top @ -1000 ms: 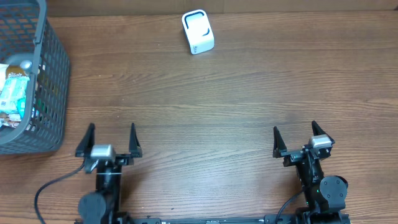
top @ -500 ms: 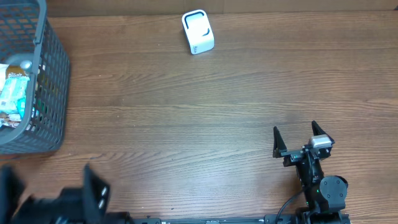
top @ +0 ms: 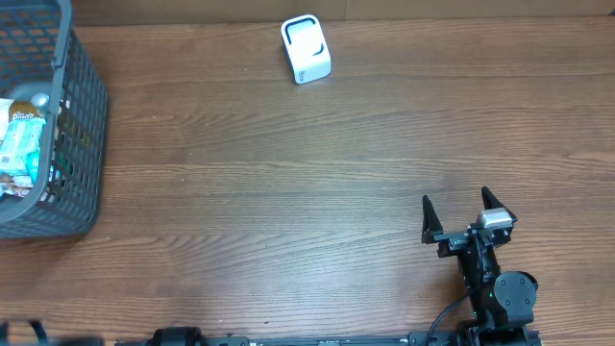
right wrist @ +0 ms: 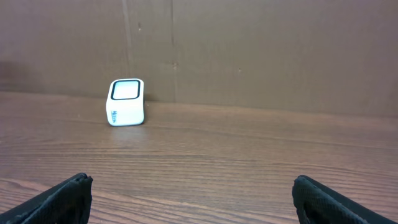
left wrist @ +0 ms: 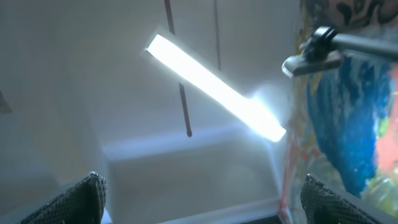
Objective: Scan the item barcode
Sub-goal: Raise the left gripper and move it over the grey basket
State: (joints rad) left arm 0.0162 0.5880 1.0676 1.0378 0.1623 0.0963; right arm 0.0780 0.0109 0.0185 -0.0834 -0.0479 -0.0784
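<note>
At the near edge of the wooden surface [top: 288, 192], on the robot's right, the right hand [top: 455, 204] sits low over the boards. Its two dark fingers are spread wide apart with nothing between them, and they point toward the far side.

The left hand [left wrist: 205, 200] shows in its own wrist view. Its fingertips [left wrist: 87, 193] stand far apart in the lower corners and grip nothing. That view is tilted upward, onto a pale ceiling with a long lit strip light [left wrist: 214, 87]. A panel painted in blue and red [left wrist: 348, 124] and a grey fitting on a rod [left wrist: 314, 56] are at its right side.

Past the right hand, bare brown boards run across the middle of the surface.

Farther out on the robot's left stands a grey mesh basket [top: 82, 125], cut off by the picture's edge. Packaged goods [top: 21, 144] lie inside it, among them a pale packet with green print and something with a round grey top. No barcode can be made out at this size.

Farthest away, near the back edge and a little left of centre, a white scanner [top: 307, 48] rests on the boards. It is a small box with rounded corners and a dark-rimmed window. It is well apart from both the basket and the right hand.

Behind it, in the right wrist view, rises a plain brown wall [right wrist: 261, 50].
</note>
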